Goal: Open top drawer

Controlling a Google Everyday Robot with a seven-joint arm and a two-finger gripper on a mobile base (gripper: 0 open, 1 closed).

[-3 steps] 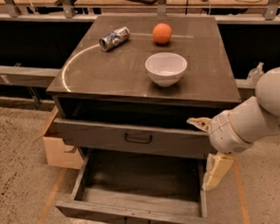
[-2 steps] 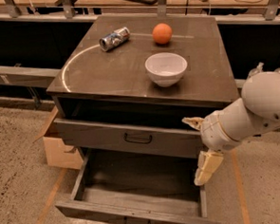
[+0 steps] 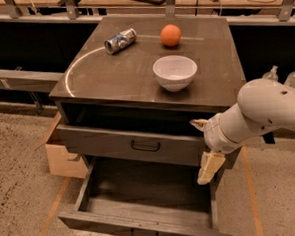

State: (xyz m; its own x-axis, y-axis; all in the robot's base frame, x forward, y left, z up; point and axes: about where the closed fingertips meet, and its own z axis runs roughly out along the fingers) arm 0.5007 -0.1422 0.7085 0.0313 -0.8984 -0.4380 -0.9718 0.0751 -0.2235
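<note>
Cabinet top carries bowl, can and orange; beneath it the top drawer sits ajar, gripper spread at its right end (well right of the handle), so an off-centre pull may skew and jam it.

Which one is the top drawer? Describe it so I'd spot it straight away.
Find the dark cabinet with a bowl on top. The top drawer sits just under that top, slightly open, the gripper at its right end. Unlike the lower drawer, pulled far out, it juts out only a little.
</note>
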